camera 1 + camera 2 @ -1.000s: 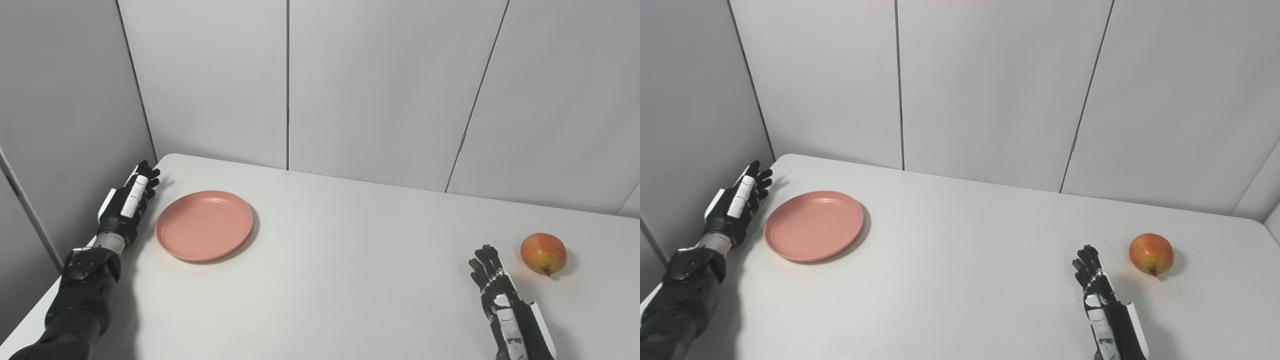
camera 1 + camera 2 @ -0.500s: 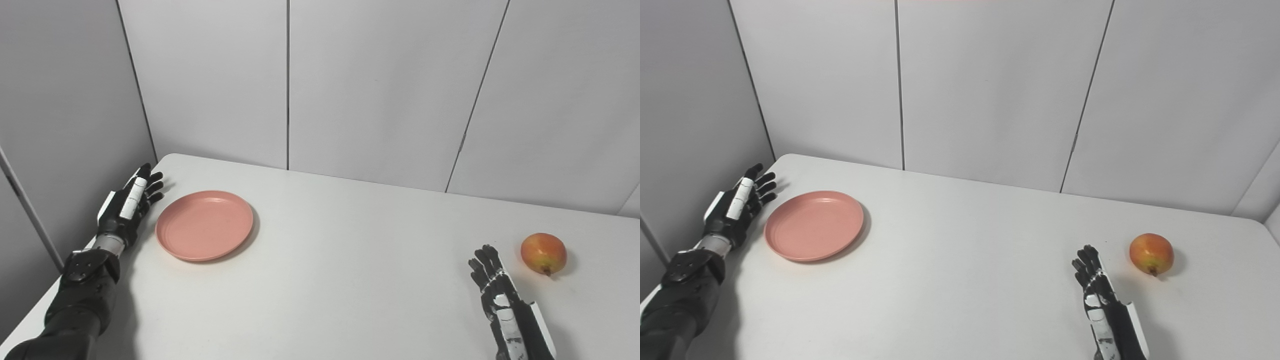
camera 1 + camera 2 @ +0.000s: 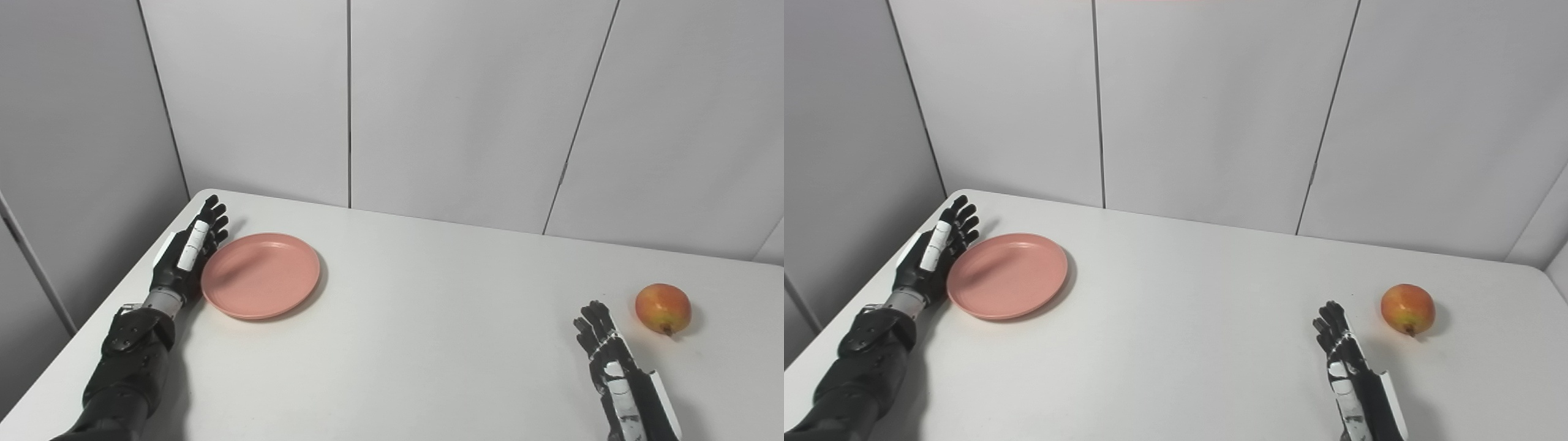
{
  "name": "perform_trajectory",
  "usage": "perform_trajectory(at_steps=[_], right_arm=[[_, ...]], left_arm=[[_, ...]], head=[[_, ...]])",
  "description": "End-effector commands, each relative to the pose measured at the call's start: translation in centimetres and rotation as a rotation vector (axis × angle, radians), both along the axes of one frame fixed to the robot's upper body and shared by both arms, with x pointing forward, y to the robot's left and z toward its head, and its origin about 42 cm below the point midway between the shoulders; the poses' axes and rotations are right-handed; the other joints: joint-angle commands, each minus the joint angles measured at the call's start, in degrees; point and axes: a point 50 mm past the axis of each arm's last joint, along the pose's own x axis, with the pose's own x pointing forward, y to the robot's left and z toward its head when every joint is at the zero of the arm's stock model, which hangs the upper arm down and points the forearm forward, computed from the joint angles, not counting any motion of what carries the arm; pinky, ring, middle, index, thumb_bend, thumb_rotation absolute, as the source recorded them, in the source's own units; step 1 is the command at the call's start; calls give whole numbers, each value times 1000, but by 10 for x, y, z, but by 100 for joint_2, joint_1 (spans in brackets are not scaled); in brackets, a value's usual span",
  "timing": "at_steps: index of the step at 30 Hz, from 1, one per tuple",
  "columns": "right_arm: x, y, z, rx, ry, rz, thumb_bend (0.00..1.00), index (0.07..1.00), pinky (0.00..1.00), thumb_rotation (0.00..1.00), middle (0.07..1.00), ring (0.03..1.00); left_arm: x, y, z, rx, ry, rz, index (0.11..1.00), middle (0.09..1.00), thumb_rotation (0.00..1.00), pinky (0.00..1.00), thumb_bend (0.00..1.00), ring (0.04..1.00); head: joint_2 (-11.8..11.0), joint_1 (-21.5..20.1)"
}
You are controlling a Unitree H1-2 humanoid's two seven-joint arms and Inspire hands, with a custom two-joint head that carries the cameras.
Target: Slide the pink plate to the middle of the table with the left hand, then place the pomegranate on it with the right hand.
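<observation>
The left hand [image 3: 187, 260], fingers spread and holding nothing, stands edge-on against the outer rim of the pink plate [image 3: 261, 275]. From it, the plate lies toward the worktop's [image 3: 416, 331] middle. The right hand [image 3: 603, 349] is open too, the pomegranate [image 3: 663, 308] just beyond it, apart.

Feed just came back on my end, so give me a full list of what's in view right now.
plate: one, pink, far-left part of the table, empty, lying flat.
pomegranate: one, red and yellow, right side of the table, on its own.
table: one, white, under everything.
wall panels: pale grey, behind the table and on its left.
left hand: one, black and white, open, against the plate's left rim.
right hand: one, black and white, open, near-left of the pomegranate, apart from it.
</observation>
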Motion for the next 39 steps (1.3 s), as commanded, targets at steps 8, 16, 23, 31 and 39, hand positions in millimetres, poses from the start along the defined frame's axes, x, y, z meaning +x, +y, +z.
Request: perform_trajectory(at_steps=[8, 16, 23, 31, 39], right_arm=[[-19, -3, -23, 1, 109, -15, 802, 958, 993, 878, 960, 956], [-19, -2, -23, -4, 111, -13, 817, 958, 991, 879, 959, 953], [-19, -1, -22, -11, 104, -11, 796, 960, 983, 885, 959, 950], [-19, 1, -22, -8, 105, -6, 784, 961, 987, 885, 961, 950], [-19, 3, -20, -10, 103, -3, 765, 959, 980, 886, 958, 946]], left_arm=[[5, -9, 7, 4, -50, -32, 1000, 984, 812, 1000, 937, 989], [4, -20, 2, 5, -46, -49, 993, 974, 803, 971, 961, 970], [0, -36, 1, 12, -38, -86, 997, 960, 806, 947, 954, 949], [0, -59, -2, -17, -36, -127, 997, 957, 809, 959, 904, 948], [0, -78, -5, -33, -13, -147, 979, 946, 786, 925, 917, 929]], head=[[50, -21], [85, -46], [113, -81], [130, -112], [149, -144]])
